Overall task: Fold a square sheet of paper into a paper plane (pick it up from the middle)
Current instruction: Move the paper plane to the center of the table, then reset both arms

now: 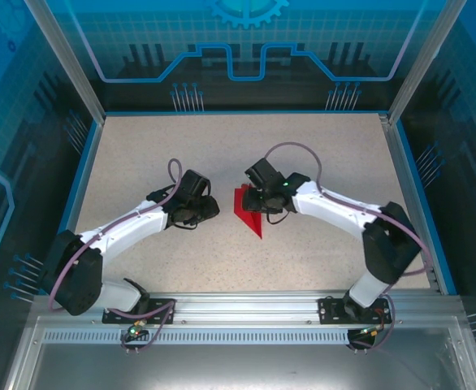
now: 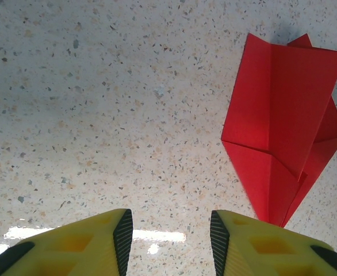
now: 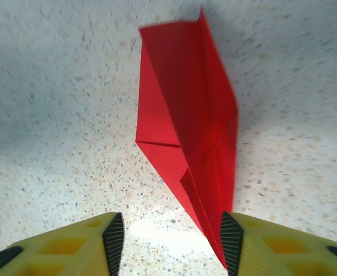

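The red paper plane [image 1: 248,210] lies on the speckled table between the two grippers, folded to a narrow pointed dart with its tip toward the near edge. My right gripper [image 1: 259,197] hovers over its right side. In the right wrist view the plane [image 3: 186,115] runs down to the right finger's pad [image 3: 232,241], and the right gripper [image 3: 171,241] stands open, gripping nothing. My left gripper [image 1: 210,209] sits just left of the paper. From the left wrist the plane [image 2: 283,115] lies ahead and to the right, and the left gripper [image 2: 171,241] is open over bare table.
The speckled tabletop [image 1: 140,154] is bounded by blue side walls [image 1: 80,171] and a blue back panel [image 1: 238,57]. An aluminium rail [image 1: 238,307] carrying both arm bases runs along the near edge.
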{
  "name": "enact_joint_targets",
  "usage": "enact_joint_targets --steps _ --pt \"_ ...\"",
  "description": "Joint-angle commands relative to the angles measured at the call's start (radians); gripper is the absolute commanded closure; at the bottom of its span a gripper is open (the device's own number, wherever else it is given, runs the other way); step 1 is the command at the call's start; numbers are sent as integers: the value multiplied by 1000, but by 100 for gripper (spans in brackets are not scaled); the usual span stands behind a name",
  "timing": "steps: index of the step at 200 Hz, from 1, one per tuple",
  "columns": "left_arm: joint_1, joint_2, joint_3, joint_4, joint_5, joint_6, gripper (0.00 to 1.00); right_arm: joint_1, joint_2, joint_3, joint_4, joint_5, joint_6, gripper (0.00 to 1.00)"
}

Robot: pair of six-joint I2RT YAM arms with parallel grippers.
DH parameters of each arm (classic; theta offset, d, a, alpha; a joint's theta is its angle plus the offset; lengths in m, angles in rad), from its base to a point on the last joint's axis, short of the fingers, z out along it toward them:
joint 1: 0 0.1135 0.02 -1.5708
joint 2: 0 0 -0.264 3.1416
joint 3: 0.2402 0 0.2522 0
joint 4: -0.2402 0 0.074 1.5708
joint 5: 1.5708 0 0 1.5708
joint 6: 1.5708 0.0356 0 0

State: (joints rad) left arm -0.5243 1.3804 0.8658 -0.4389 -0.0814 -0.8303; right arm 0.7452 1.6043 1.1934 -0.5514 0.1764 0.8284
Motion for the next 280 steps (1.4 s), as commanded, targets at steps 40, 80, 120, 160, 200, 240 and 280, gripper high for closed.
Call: enact_joint_targets --steps 40,80,120,160,200,240,280 --pt "8 -43 7 27 -12 55 55 -40 -339 -176 -18 298 -49 32" --pt "10 -114 -8 -5 -152 104 40 -150 -534 -299 11 457 -132 23" --pt "30 -148 -19 -53 -334 150 18 -291 -553 -407 88 548 -297 12" --pt "70 -167 -45 -78 -523 198 2 -459 -535 -581 319 560 -416 0" --pt "211 -208 -112 -5 -564 259 2 -613 -448 -640 555 425 -585 1" --pt "353 -273 -219 208 -531 354 2 -640 -301 -692 848 354 -696 1" --pt "417 -203 -254 398 -520 477 1 -635 -241 -739 1133 209 -779 1"
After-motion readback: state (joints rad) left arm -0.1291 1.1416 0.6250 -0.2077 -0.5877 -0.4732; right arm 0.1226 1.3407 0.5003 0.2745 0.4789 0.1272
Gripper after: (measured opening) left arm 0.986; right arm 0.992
